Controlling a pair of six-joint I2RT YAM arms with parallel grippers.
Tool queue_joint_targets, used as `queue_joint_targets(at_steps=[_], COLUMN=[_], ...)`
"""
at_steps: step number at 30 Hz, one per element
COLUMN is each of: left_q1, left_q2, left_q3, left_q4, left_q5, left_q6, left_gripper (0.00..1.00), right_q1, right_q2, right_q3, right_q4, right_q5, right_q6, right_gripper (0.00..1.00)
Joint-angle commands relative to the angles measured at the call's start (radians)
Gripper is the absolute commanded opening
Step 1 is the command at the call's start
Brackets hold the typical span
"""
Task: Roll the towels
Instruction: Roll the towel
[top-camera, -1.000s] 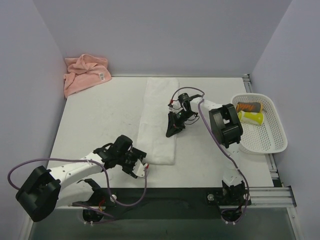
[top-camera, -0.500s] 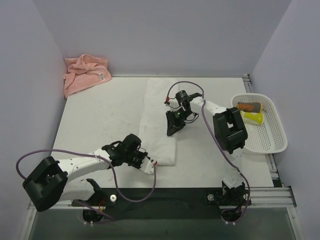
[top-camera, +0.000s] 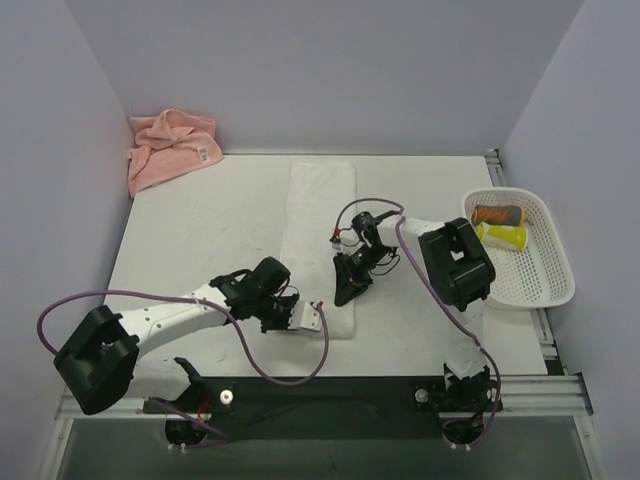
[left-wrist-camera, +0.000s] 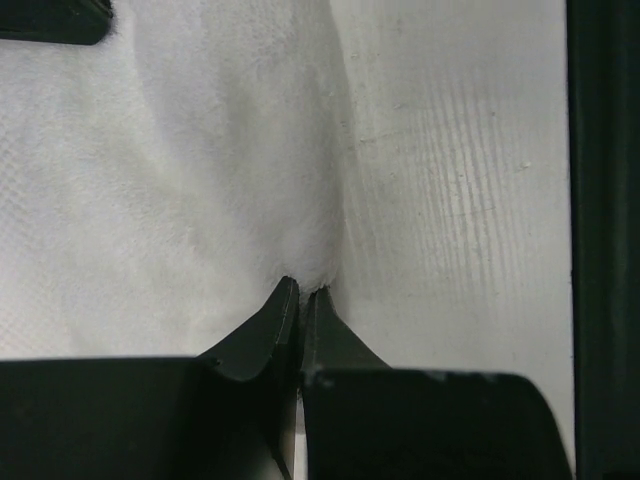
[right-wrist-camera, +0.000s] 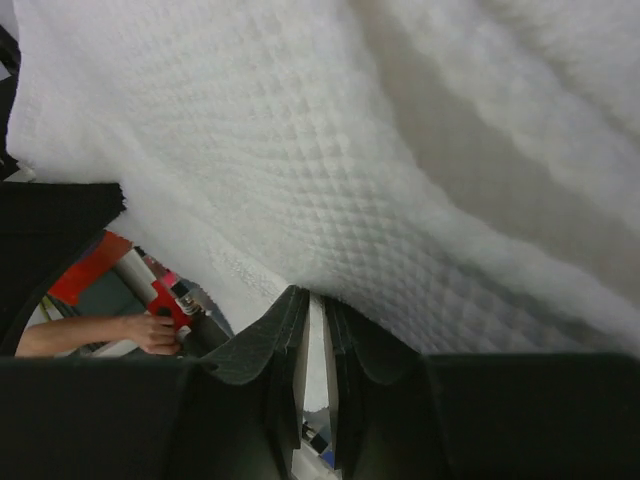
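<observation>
White towel not rolled yet. The white towel (top-camera: 318, 225) lies flat left of the basket (top-camera: 556, 268), the left tool (top-camera: 311, 318) and right tool (top-camera: 345, 294) each clenched on its edge. The pink towel (top-camera: 170, 148) sits crumpled farther left, untouched.

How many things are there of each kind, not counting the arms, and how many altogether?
Towels on the table: 2, the white towel and the pink towel
Baskets: 1, the basket
Rolls in the basket: 2, the orange roll and the yellow roll
Total: 5
</observation>
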Motion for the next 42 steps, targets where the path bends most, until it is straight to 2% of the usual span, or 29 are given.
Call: queue_joint_targets(at_steps=[1,4,9,12,17,21,22,27,34,40,42], left_q1=[0.004,0.008,0.012,0.030,0.076,0.171,0.221,0.330,0.430,0.482,0.487], left_q2=[-0.031,-0.042,-0.058,-0.055,-0.026,0.050,0.082,0.188,0.412,0.552,0.576], left_q3=[0.064,0.092,0.112,0.138,0.189,0.253,0.270,0.397,0.526,0.540,0.546], left_q4=[-0.090,-0.129,-0.179,-0.205,-0.232,-0.252,-0.255,-0.260,-0.240,-0.186,-0.177], left_q5=[0.116,0.167,0.223,0.269,0.345,0.452,0.470,0.546,0.544,0.518,0.492], left_q6=[-0.069,-0.090,-0.116,-0.133,-0.167,-0.234,-0.248,-0.305,-0.345,-0.386,-0.394], left_gripper=[0.00,0.00,0.00,0.00,0.00,0.00,0.00,0.00,0.00,0.00,0.00], right_q1=[0.004,0.004,-0.022,-0.036,-0.031,0.007,0.014,0.049,0.049,0.034,0.021], right_q2=[0.019,-0.061,-0.158,-0.132,0.006,0.103,0.112,0.117,0.115,0.091,0.056], right_q3=[-0.007,0.020,0.173,0.284,0.391,0.390,0.375,0.316,0.306,0.322,0.324], right_q4=[-0.029,-0.051,-0.077,-0.075,-0.071,-0.065,-0.062,-0.040,-0.036,-0.037,-0.039], right_q5=[0.072,0.078,0.134,0.193,0.202,0.225,0.227,0.237,0.245,0.263,0.263], right_q6=[-0.015,-0.011,-0.034,-0.050,-0.053,-0.074,-0.083,-0.132,-0.173,-0.151,-0.136], right_gripper=[0.15,0.18,0.27,0.29,0.29,0.27,0.26,0.23,0.21,0.22,0.25])
